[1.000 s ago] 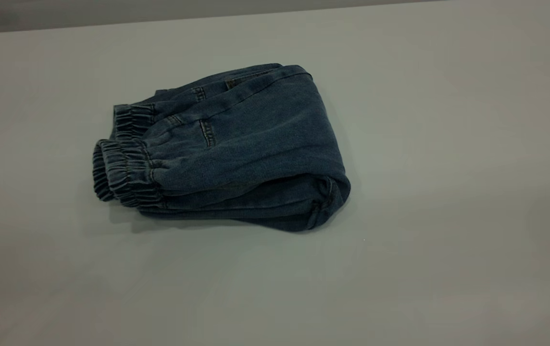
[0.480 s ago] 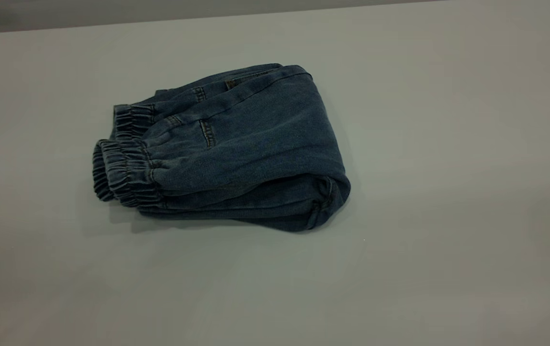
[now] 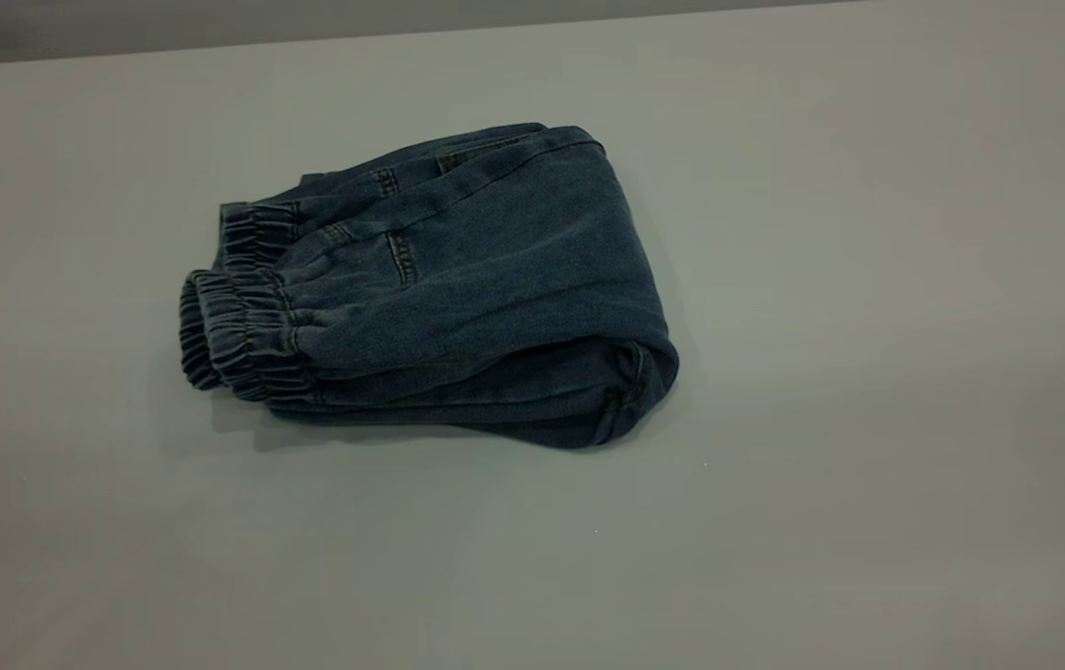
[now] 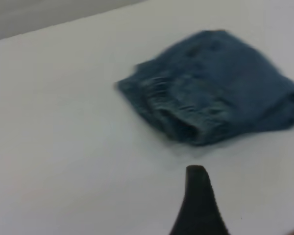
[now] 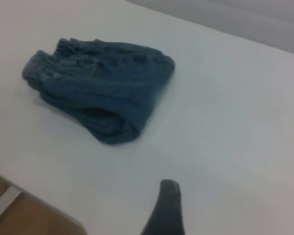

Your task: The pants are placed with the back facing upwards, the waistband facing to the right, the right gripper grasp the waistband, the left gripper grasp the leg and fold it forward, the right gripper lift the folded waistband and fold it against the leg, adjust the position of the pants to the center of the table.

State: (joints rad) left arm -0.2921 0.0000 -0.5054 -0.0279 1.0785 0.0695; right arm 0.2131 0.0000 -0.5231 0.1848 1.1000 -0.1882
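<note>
While the white bench (image 3: 868,279) filled nearly the whole exterior view, only one thing was seen lying on it: the pants (image 3: 458,288), folded into a compact blue denim bundle a little left of the middle of the surface. Several layers were seen stacked at the near edge of the bundle, with a rounded fold at its right end. The waistband (image 3: 239,330), gathered and ruched, was turned to the left end of the bundle, a second stretch of it being visible just behind. Tan stitching and a belt loop were made out on the top layer; the printed leg could not be picked out in the fold. Neither arm was caught in the exterior view. From the left wrist view, the left gripper (image 4: 198,203) was seen held above bare bench, near the waistband end of the pants (image 4: 210,88) but apart from them, with a single dark finger showing. From the right wrist view, the right gripper (image 5: 165,208) was likewise seen clear of the pants (image 5: 100,85), off the folded end. Whether the fingers of either were open or closed cannot be told.
</note>
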